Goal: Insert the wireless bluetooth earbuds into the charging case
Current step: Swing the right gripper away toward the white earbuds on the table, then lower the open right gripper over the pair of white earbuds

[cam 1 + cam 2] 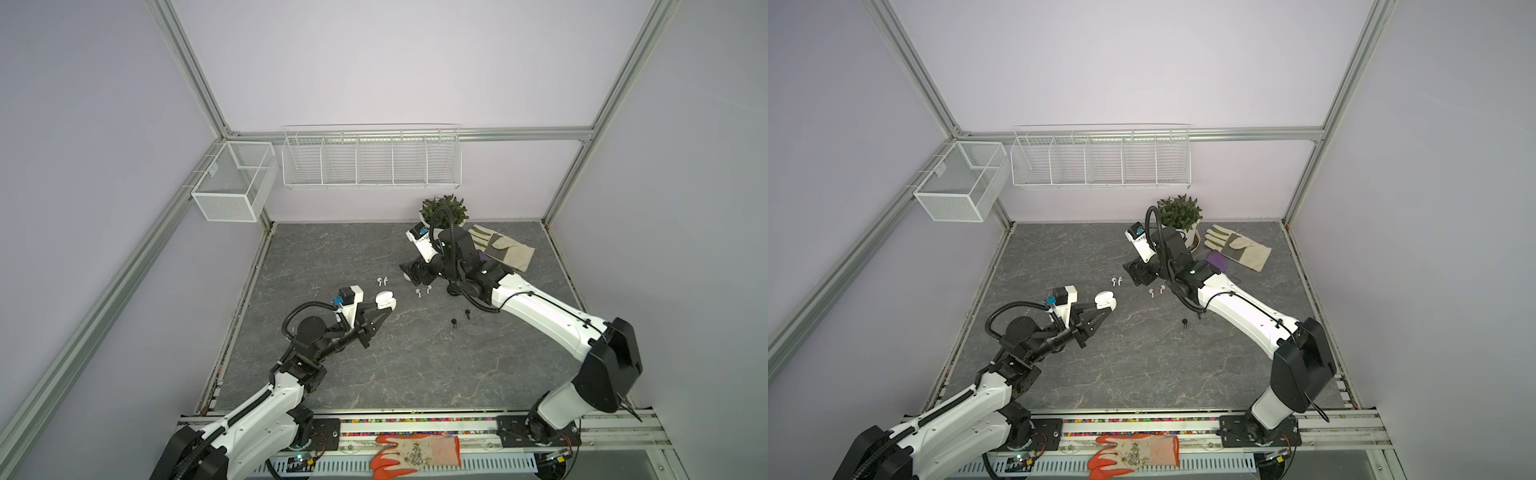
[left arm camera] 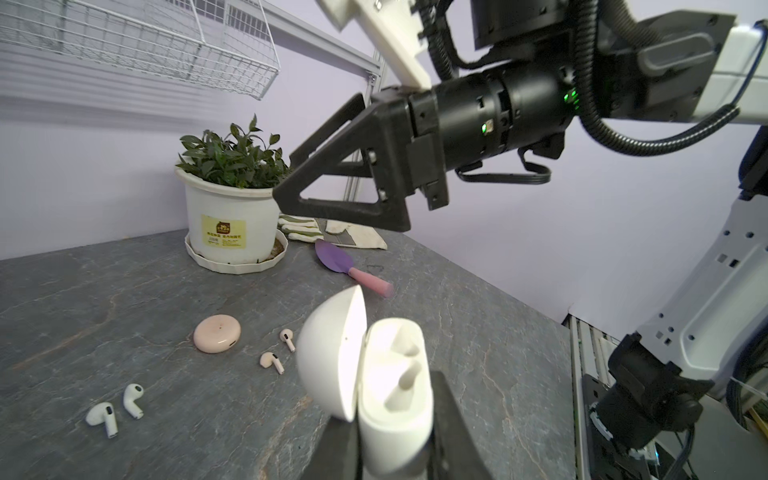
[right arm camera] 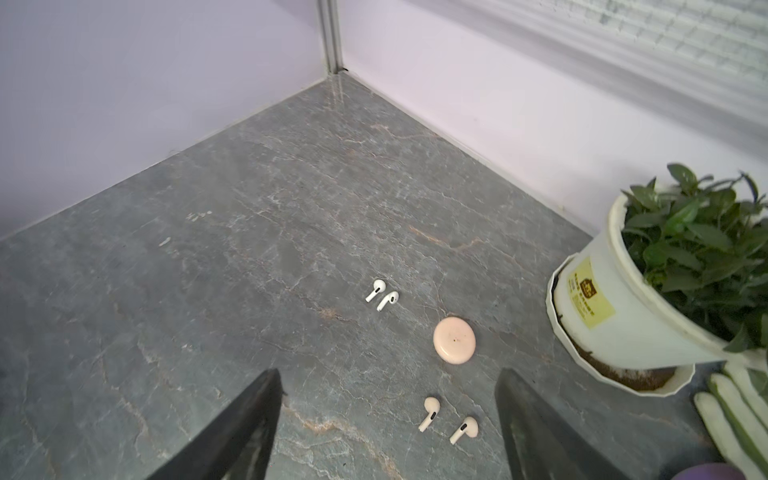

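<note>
My left gripper (image 2: 395, 440) is shut on a white charging case (image 2: 395, 374), held above the table with its lid open and both sockets empty; in a top view the case (image 1: 385, 299) is left of centre. Two white earbuds (image 3: 381, 295) lie together on the slab. Two pinkish earbuds (image 3: 449, 419) lie below my right gripper (image 3: 388, 378), which hangs open with nothing between its fingers. A closed pink round case (image 3: 454, 340) lies just beyond them. Two black earbuds (image 1: 460, 318) lie nearer the front, beside the right arm.
A potted plant (image 1: 444, 210) stands at the back right, with a pale work glove (image 1: 500, 247) and a purple trowel (image 2: 336, 259) beside it. Wire baskets (image 1: 370, 160) hang on the back wall. An orange glove (image 1: 415, 455) lies on the front rail.
</note>
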Available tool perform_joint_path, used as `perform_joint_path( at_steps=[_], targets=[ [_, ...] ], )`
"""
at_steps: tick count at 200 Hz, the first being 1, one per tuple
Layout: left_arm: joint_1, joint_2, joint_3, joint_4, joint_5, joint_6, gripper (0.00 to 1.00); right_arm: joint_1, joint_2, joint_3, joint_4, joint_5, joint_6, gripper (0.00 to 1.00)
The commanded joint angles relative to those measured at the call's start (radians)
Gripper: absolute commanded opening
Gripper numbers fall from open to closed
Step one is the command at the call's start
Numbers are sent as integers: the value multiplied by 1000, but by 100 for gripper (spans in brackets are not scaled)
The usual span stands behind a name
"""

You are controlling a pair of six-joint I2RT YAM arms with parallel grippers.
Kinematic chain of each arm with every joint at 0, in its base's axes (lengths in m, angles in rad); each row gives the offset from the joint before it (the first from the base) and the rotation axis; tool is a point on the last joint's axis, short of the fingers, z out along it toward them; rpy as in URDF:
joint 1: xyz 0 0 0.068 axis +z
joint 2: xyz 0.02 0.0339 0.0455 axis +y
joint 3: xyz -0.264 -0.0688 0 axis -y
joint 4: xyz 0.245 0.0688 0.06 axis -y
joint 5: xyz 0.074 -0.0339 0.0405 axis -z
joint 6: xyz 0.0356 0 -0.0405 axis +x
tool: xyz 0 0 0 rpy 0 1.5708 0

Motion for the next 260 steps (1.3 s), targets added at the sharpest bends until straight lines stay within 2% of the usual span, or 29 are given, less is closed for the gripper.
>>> perform_joint_path(
  at_steps=[1, 37, 98, 163, 197, 260],
  targets=[
    [37, -19, 49, -93, -86, -49, 0, -7, 83, 74, -42, 35, 152, 81],
    [147, 43, 107, -94, -50, -159, 0, -19, 214, 134, -29, 6, 228, 72],
    [149, 38, 126, -171, -88, -136, 0, -17, 382, 232, -44, -22, 296, 60],
    [150, 18, 65, -121, -101, -151, 0, 11, 561, 379, -85, -27, 295, 50],
    [149, 19, 63, -124, -93, -152, 0, 20, 656, 480, -109, -26, 288, 41],
    [150, 31, 61, -116, -88, -154, 0, 32, 847, 729, -230, -30, 269, 40]
  ],
)
